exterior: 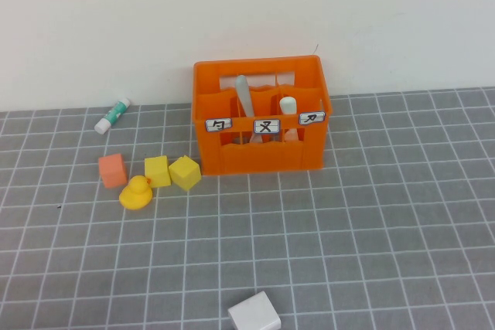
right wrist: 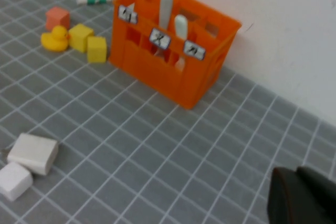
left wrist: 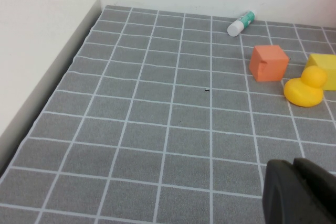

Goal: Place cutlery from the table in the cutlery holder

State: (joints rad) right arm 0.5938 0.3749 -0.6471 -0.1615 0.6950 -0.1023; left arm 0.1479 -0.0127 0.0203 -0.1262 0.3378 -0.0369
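Observation:
The orange cutlery holder stands on the grey tiled table close to the back wall. A grey fork stands upright in its middle compartment and a cream-white knife stands in the compartment to its right. The right wrist view also shows the holder, fork and knife. No cutlery lies on the table. Neither gripper shows in the high view. My left gripper is shut and empty above bare tiles. My right gripper is shut and empty, well away from the holder.
Left of the holder lie a white-and-green tube, an orange cube, two yellow cubes and a yellow duck. A white block sits at the front edge. The white wall runs behind the holder.

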